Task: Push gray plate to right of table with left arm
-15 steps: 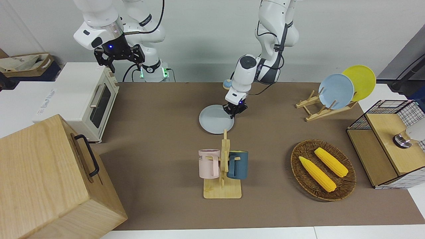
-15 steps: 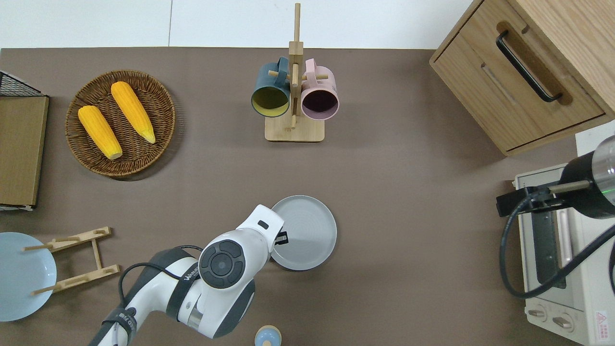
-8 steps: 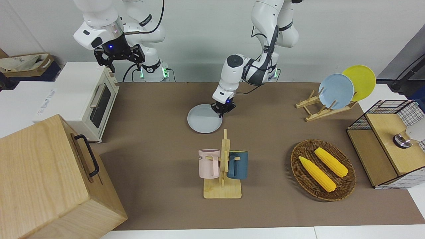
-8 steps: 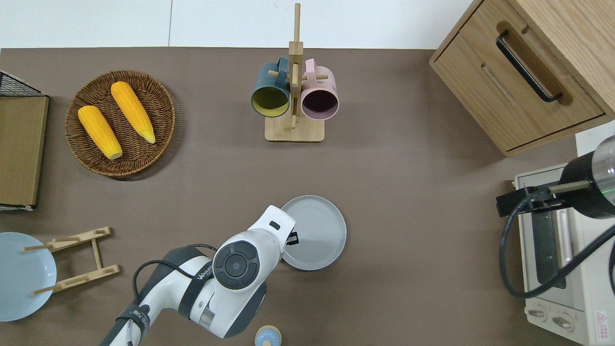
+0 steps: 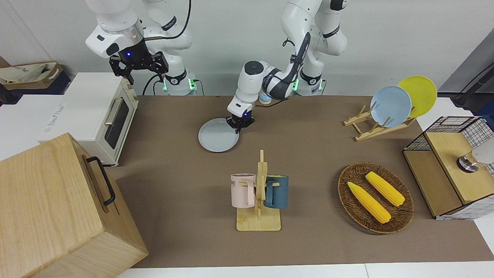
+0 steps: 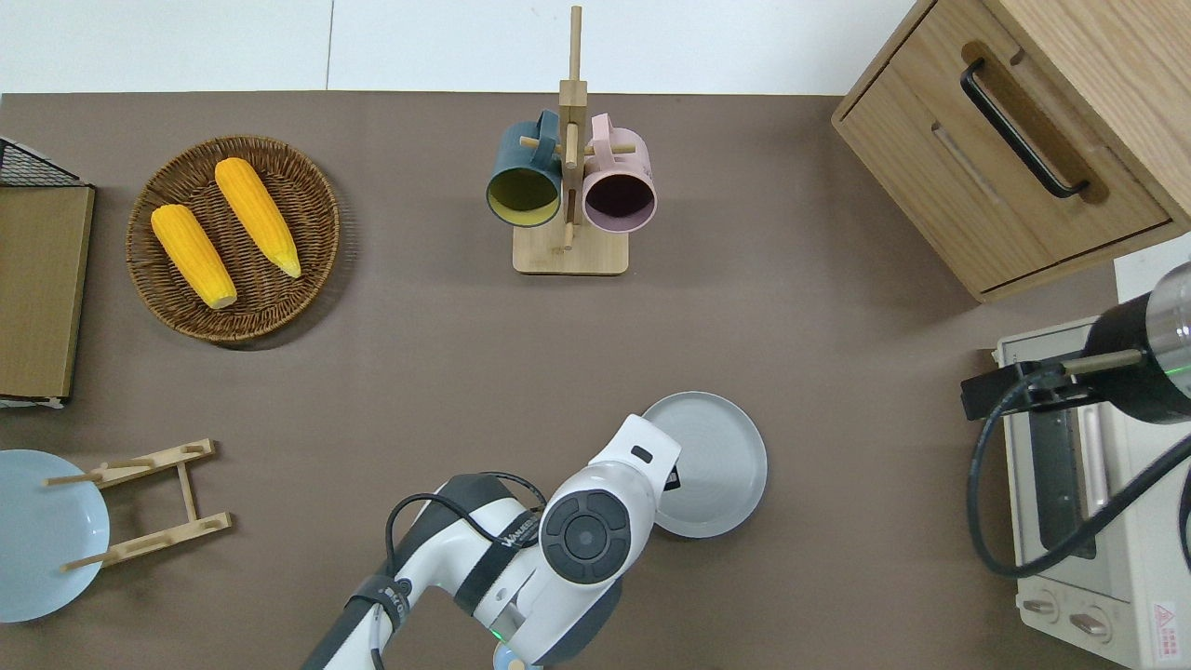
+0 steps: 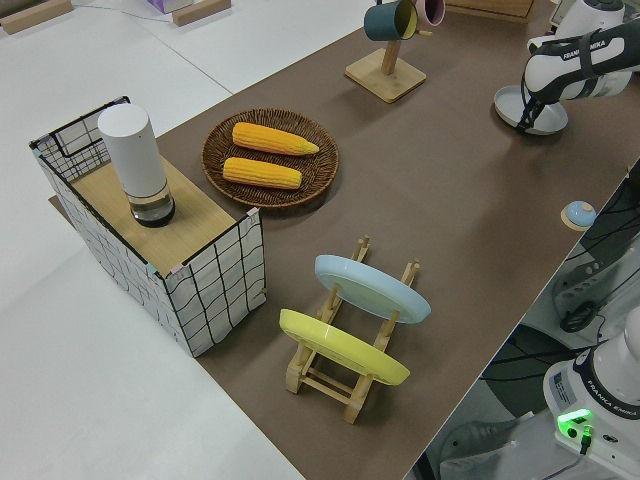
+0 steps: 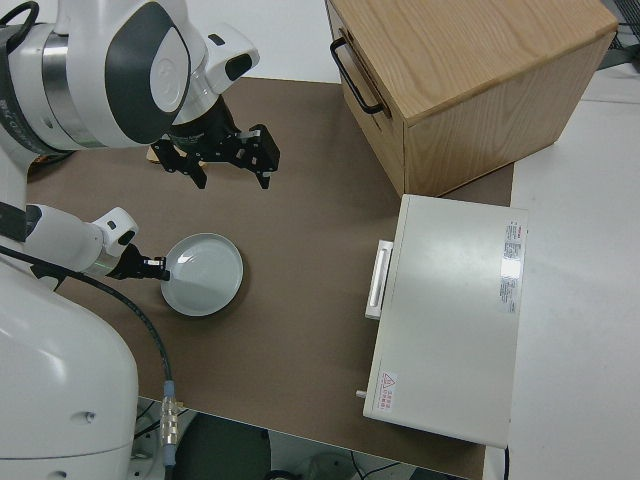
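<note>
Left gripper (image 5: 239,126) is set down at the gray plate's (image 5: 217,140) rim, on the edge toward the left arm's end of the desk (image 5: 308,154) — fingers shut. Plate lies flat, nearer the robots than the mug rack (image 5: 259,193). Right arm is parked — gripper (image 8: 215,157) spread wide.

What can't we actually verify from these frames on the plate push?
- Contact point of the left gripper on the gray plate: in the overhead view the wrist covers the plate's edge there.
- Sky-blue plate: cut off by the overhead view's edge.
- Toaster oven: partly covered by the parked right arm in the overhead view.
</note>
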`<act>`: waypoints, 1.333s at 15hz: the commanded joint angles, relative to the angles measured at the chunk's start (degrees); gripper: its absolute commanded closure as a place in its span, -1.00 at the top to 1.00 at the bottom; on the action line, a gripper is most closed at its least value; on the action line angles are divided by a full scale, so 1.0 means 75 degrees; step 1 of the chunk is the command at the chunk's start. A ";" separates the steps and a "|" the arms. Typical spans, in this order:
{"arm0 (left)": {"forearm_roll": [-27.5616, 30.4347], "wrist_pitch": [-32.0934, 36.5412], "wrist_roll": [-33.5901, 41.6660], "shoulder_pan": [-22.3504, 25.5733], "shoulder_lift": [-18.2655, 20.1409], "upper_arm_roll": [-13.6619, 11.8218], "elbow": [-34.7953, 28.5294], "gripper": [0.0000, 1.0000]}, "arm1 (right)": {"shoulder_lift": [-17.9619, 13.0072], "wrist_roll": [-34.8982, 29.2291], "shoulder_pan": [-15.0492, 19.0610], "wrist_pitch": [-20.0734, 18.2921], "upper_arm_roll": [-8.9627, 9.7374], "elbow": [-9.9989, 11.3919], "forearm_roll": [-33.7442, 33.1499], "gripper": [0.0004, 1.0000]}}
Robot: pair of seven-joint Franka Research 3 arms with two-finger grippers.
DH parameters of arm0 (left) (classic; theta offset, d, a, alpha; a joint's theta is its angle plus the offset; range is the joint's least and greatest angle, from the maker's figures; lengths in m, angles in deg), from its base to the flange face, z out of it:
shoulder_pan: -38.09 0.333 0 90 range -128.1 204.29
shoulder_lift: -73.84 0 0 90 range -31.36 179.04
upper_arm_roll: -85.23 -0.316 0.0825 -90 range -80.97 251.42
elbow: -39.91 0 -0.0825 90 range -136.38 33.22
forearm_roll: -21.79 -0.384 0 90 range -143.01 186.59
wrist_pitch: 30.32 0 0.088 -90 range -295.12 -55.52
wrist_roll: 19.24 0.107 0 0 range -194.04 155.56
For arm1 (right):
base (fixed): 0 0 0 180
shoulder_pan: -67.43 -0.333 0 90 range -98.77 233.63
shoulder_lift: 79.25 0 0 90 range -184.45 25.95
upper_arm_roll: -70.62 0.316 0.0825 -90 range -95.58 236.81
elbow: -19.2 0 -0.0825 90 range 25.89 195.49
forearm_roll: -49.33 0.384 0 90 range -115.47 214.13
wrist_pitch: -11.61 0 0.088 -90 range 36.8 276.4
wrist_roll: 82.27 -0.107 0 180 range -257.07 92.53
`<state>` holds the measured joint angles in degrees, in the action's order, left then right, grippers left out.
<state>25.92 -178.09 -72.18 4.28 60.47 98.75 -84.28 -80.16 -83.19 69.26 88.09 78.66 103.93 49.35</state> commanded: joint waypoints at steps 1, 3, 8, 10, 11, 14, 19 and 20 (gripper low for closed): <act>-0.0047 0.0156 -0.0476 -0.0342 -0.0595 0.0002 0.0738 -1.00 | -0.0019 -0.0088 0.0142 -0.0119 0.0123 -0.0071 0.0033 0.97; -0.0058 0.0156 -0.0721 -0.0552 -0.0864 -0.0010 0.1031 -1.00 | -0.0019 -0.0100 0.0154 -0.0119 0.0123 -0.0071 0.0033 0.97; -0.0620 0.0133 -0.1401 -0.0705 -0.1369 -0.0010 0.1547 -1.00 | -0.0019 -0.0088 0.0154 -0.0119 0.0123 -0.0071 0.0033 0.97; -0.0644 0.0133 -0.1438 -0.0811 -0.1416 -0.0010 0.1618 -1.00 | -0.0019 -0.0088 0.0142 -0.0119 0.0123 -0.0071 0.0033 0.97; -0.0644 0.0133 -0.1438 -0.0811 -0.1417 -0.0010 0.1641 -1.00 | -0.0019 -0.0100 0.0154 -0.0119 0.0123 -0.0071 0.0033 0.97; -0.0644 0.0133 -0.1438 -0.0823 -0.1417 -0.0010 0.1665 -1.00 | -0.0019 -0.0100 0.0154 -0.0119 0.0123 -0.0071 0.0033 0.97; -0.0656 0.0063 -0.1391 -0.0800 -0.1487 -0.0033 0.1723 -0.34 | -0.0019 -0.0100 0.0154 -0.0119 0.0123 -0.0071 0.0033 0.97; -0.0656 0.0062 -0.1379 -0.0776 -0.1499 -0.0034 0.1723 0.07 | -0.0019 -0.0100 0.0154 -0.0119 0.0123 -0.0071 0.0033 0.97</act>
<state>22.53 -178.04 -81.23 -0.91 51.04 99.19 -73.10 -80.16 -83.19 69.26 88.09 78.66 103.93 49.35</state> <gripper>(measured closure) 0.890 0.013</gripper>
